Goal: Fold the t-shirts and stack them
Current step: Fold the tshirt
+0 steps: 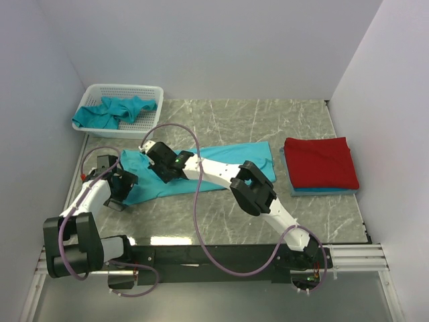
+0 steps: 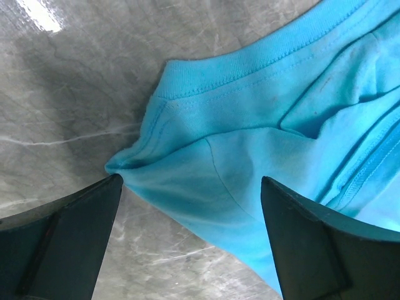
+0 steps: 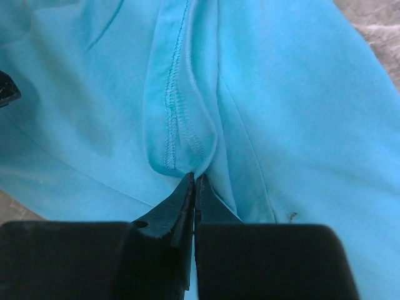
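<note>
Teal shirt (image 1: pixel 248 155) (image 2: pixel 250 125) (image 3: pixel 300 112) lay half-spread on table (image 1: pixel 221 221), just in front and to the right of basket (image 1: pixel 124 88). Right gripper (image 1: pixel 147 147) (image 3: pixel 194 179) was pinched fully closed on a hemmed fold of it, at the end nearest the basket. Left gripper (image 1: pixel 124 189) (image 2: pixel 192 181) gaped wide, holding nothing; the shirt's ribbed corner sat between its fingers, cloth tip touching one. Folded red shirt (image 1: pixel 320 162) lay on a blue shirt (image 1: pixel 322 192), well right of the basket. More teal cloth (image 1: pixel 114 112) was bunched inside the basket.
</note>
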